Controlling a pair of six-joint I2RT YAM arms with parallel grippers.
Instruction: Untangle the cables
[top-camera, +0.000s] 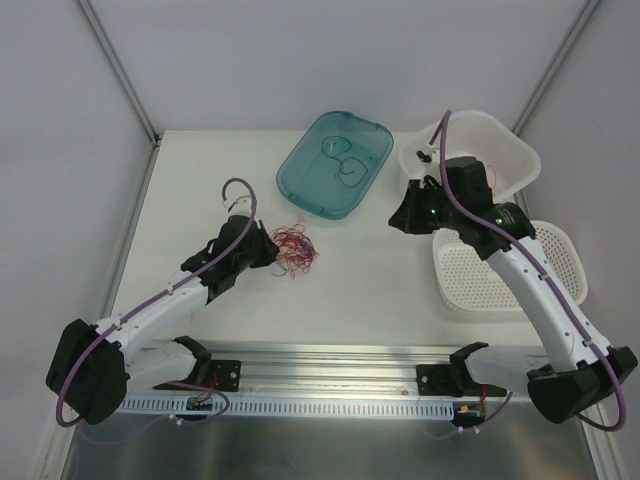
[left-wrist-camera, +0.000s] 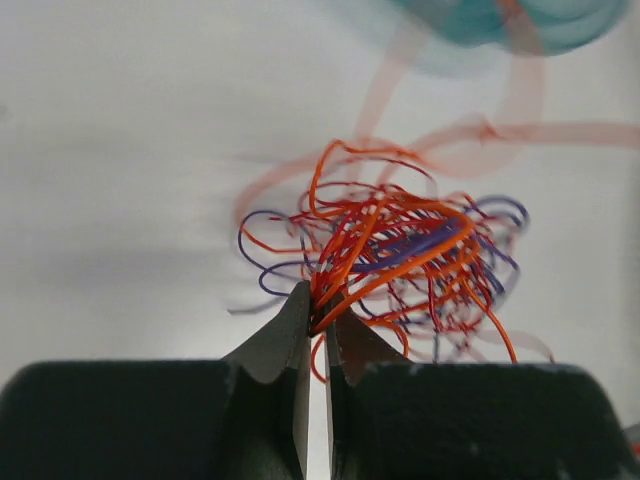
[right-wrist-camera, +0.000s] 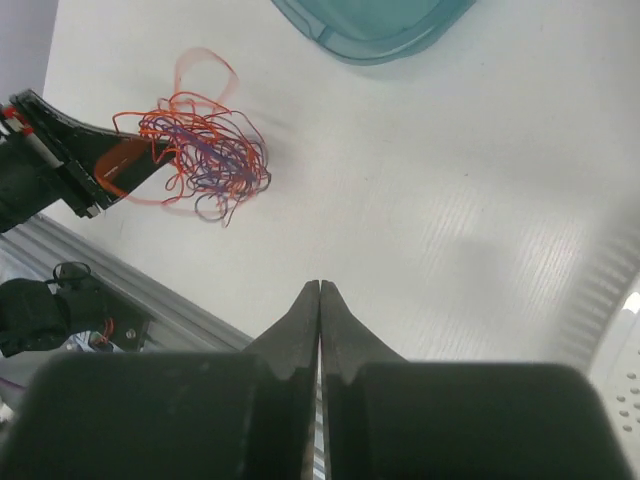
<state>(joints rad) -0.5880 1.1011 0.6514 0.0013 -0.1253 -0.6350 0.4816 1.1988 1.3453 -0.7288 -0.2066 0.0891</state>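
Note:
The cables (top-camera: 293, 249) are a small wad of thin red, orange and dark blue wires held up above the white table, left of centre. My left gripper (top-camera: 268, 250) is at the wad's left side. In the left wrist view it (left-wrist-camera: 320, 312) is shut on several strands at the near edge of the cables (left-wrist-camera: 400, 250). My right gripper (top-camera: 400, 218) hangs above the table right of centre, far from the wad. In the right wrist view it (right-wrist-camera: 320, 290) is shut and empty, with the cables (right-wrist-camera: 205, 155) far off at upper left.
A teal tray (top-camera: 335, 163) holding thin dark wires sits at the back centre. A white basket (top-camera: 500, 150) stands at the back right, and a white perforated basket (top-camera: 560, 265) lies in front of it. A metal rail (top-camera: 330, 385) runs along the near edge.

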